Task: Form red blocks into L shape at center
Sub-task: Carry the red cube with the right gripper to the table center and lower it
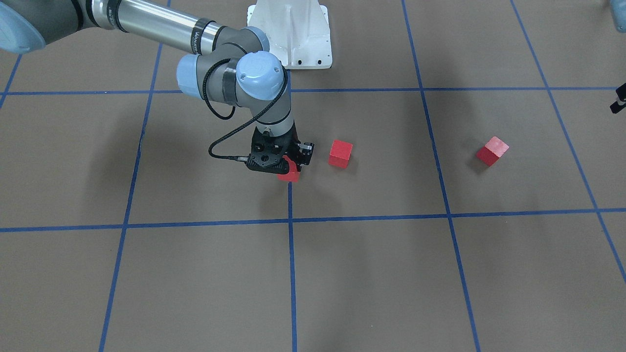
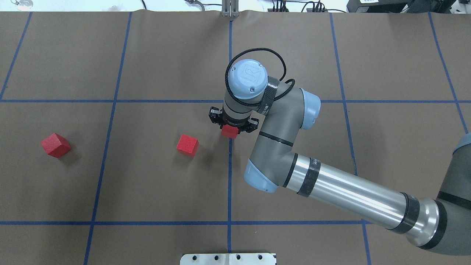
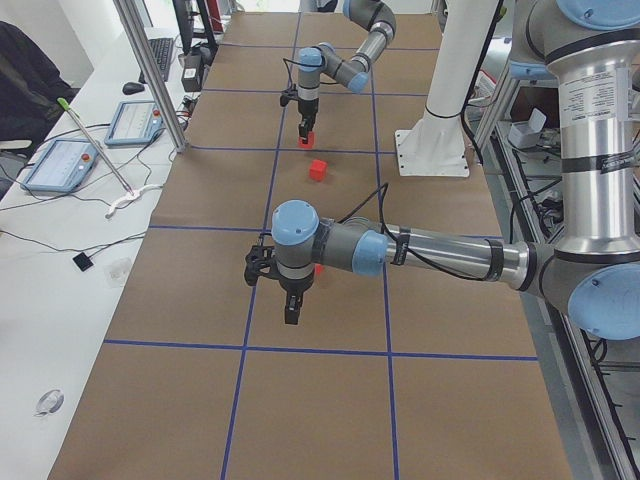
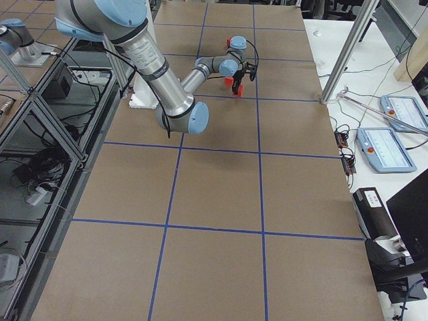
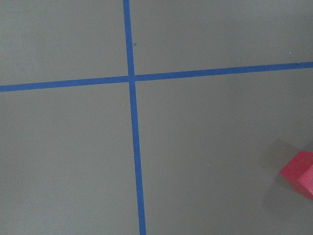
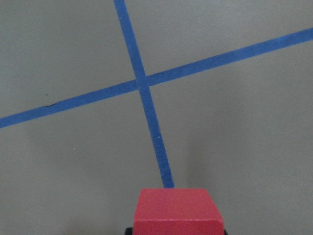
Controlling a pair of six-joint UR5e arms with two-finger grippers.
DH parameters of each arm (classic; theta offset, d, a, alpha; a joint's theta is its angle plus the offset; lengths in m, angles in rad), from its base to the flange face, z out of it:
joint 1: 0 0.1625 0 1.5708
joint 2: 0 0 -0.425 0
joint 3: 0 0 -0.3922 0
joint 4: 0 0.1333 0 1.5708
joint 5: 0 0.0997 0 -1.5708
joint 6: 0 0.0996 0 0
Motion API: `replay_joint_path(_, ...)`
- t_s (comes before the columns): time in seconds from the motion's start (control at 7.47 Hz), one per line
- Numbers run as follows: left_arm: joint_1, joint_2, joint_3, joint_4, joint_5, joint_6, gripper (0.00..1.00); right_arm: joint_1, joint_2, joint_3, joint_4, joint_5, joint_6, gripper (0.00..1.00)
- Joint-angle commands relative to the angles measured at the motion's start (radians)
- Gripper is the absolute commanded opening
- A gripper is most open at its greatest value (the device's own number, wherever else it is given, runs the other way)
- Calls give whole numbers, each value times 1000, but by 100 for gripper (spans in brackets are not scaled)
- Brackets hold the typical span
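Note:
My right gripper [image 2: 230,129] is shut on a red block [image 2: 230,132] and holds it low over the blue tape line [image 2: 229,173] at the center; the front view shows this block [image 1: 289,174] under the wrist, and the right wrist view shows it [image 6: 178,210] at the bottom edge. A second red block [image 2: 187,144] lies on the floor a short way to its left. A third red block [image 2: 55,144] lies far left. My left gripper [image 3: 290,308] hangs over the floor near that third block [image 5: 299,174]; it is open.
The white robot base [image 2: 228,258] sits at the near edge of the brown floor. Blue tape lines split the floor into large squares. In the left side view, a white table with tablets [image 3: 60,160] runs along the left side.

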Motion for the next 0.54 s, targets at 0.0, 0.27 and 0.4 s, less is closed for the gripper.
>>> replay_joint_path(0.0, 0, 0, -1, -11, 0, -4, 100, -18, -1, -6, -1, -32, -51, 0)
replay_joint_path(0.27, 0, 0, -1, -11, 0, -4, 100, -18, -1, -7, -4, -33, -112, 0)
replay_joint_path(0.4, 0, 1, -1, -11, 0, -5, 100, -23, -4, -7, -5, -33, -114, 12)
